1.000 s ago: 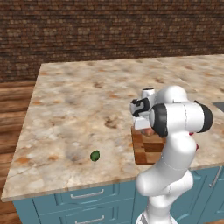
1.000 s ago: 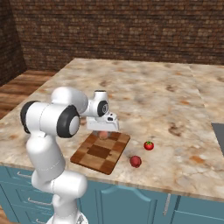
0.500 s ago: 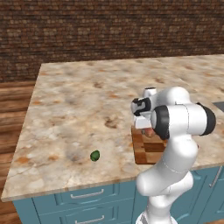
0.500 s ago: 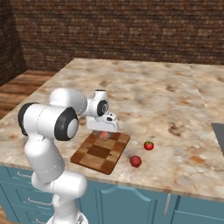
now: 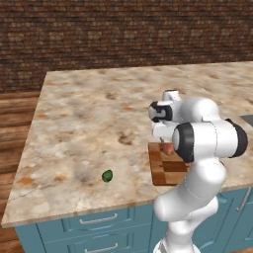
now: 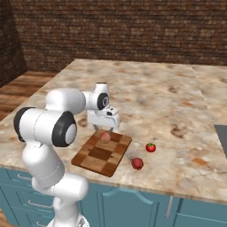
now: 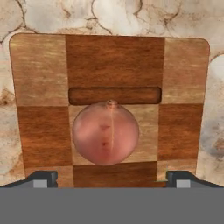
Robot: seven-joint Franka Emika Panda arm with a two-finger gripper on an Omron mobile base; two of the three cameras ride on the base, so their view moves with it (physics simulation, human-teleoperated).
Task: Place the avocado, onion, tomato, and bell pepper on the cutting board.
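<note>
Onion (image 7: 106, 133) sits on cutting board (image 7: 41, 70), hand (image 6: 107, 130) spread apart just above it; round onion could roll off if nudged on retreat.

- One board (image 6: 100, 154) on the counter (image 6: 168, 106)
- One onion (image 6: 105, 137) sitting on it
- One avocado (image 5: 107, 175)
- One tomato (image 6: 150, 147)
- One dark red ball (image 6: 137, 163)

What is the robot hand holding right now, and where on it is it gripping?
Nothing. The hand is open, its fingertips spread wide and clear of the onion, which sits on the cutting board below it.
</note>
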